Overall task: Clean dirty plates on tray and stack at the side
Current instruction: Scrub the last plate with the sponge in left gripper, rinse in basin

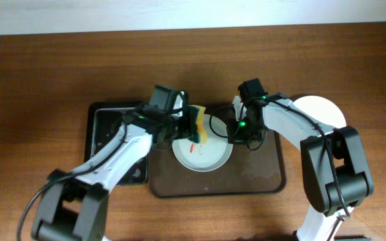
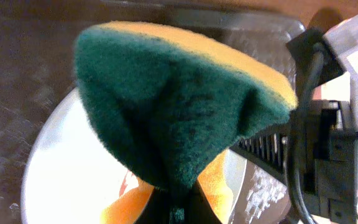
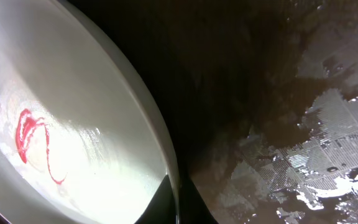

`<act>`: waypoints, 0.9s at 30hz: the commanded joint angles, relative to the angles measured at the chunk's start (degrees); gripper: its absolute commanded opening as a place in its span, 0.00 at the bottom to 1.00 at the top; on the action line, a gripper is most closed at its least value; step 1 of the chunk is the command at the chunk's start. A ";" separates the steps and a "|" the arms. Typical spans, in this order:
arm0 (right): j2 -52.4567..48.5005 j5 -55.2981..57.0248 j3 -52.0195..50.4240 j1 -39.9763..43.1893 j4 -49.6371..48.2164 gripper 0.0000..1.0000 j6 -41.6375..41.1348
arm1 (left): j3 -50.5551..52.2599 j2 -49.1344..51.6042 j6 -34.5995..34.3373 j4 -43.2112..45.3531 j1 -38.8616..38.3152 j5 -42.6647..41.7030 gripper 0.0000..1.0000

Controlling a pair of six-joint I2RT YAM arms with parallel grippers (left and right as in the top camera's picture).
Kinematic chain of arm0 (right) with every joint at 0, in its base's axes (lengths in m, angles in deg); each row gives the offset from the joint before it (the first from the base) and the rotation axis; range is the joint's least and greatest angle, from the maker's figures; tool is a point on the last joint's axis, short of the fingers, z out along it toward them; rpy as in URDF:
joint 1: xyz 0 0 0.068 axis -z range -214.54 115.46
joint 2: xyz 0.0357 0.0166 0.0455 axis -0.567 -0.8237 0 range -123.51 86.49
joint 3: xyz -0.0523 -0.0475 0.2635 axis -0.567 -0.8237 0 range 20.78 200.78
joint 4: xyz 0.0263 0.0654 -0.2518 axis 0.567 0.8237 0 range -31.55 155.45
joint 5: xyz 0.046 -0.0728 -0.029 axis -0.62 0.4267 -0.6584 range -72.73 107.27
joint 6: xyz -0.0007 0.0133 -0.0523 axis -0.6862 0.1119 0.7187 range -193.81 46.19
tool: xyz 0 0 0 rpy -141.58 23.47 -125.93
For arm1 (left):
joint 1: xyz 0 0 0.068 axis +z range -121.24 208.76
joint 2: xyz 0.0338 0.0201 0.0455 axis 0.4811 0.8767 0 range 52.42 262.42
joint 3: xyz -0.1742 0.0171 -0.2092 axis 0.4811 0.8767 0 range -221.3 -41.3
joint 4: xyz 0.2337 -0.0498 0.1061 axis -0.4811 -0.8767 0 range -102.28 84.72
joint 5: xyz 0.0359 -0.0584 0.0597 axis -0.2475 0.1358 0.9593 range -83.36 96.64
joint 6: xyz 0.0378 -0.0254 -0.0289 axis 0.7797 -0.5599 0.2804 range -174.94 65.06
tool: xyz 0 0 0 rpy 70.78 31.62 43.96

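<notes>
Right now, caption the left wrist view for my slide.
Folded green-and-yellow sponge held over the white plate on the wet tray.

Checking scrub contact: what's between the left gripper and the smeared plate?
A green-and-yellow sponge, held by the left gripper above the plate; seen in left wrist view.

glossy smooth plate [image 3: 92, 143], fuzzy scouring-faced foam sponge [image 2: 166, 106], wet-sheened dark tray [image 3: 303, 143], wood-grain table [image 1: 45, 67].

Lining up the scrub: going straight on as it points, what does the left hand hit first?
Its sponge would likely press the white plate near the red smear; depth unclear.
</notes>
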 commanded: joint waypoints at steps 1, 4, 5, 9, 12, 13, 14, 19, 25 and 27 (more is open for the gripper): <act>-0.52 -0.79 -0.24 -0.42 0.07 0.04 -0.22 | -0.33 5.55 -7.17 2.75 -4.39 1.97 0.00; -0.52 -0.79 -0.24 -0.42 0.35 0.04 -0.22 | -0.33 10.69 -7.34 0.55 -5.84 7.98 0.00; -0.52 -0.76 -0.24 -0.42 0.52 0.04 -0.22 | -0.33 10.62 -7.34 -5.44 -5.77 16.48 0.00; -0.52 -0.74 -0.24 -0.39 0.85 0.04 -0.24 | -0.68 8.94 -2.69 -14.80 -2.03 22.21 0.00; -0.52 -0.76 -0.24 -0.42 0.92 0.04 -0.22 | -5.86 2.93 10.16 -14.86 -1.27 11.04 0.00; -0.52 -0.76 -0.24 -0.42 0.94 0.04 -0.22 | -7.45 1.14 10.10 -14.34 -1.33 9.77 0.00; -0.52 -0.76 -0.24 -0.42 0.94 0.04 -0.24 | -7.78 0.20 8.79 -12.50 -1.38 8.33 0.00; -0.52 -0.76 -0.24 -0.42 0.92 0.04 -0.22 | -7.76 6.99 0.98 -11.32 -6.19 8.17 0.00; -0.52 -0.76 -0.24 -0.42 1.07 0.04 -0.22 | -7.78 12.00 -0.22 -21.14 -5.97 22.64 0.00; -0.52 -0.76 -0.24 -0.42 1.09 0.04 -0.22 | -8.00 11.47 -0.17 -23.61 -3.80 26.77 0.00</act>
